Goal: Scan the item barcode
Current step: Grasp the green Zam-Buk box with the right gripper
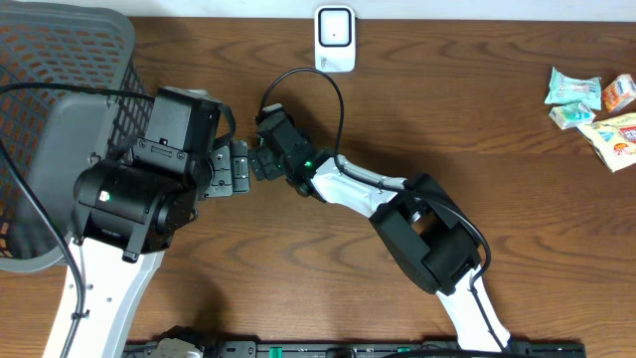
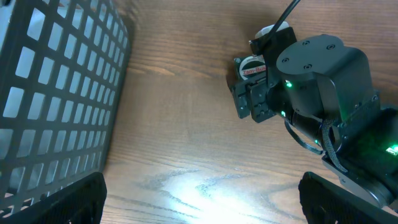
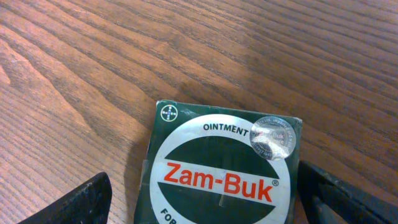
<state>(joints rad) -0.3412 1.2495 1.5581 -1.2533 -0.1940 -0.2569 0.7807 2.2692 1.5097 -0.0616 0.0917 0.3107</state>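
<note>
as right gripper (image 3: 204,177) straddles it, zam-buk box (image 3: 217,163) lies flat

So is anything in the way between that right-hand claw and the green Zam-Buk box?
Nothing visible. The right gripper sits right over the Zam-Buk box, its open fingers either side, with only bare wood table between. The left gripper hangs close beside, open, not between them.

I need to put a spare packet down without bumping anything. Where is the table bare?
Bare wood lies between the scanner and the snack packets, and nearer the robot than those packets, outward of the right arm. Crowded: beside the basket, where the left gripper hangs and the right gripper closes in on the Zam-Buk box.
</note>
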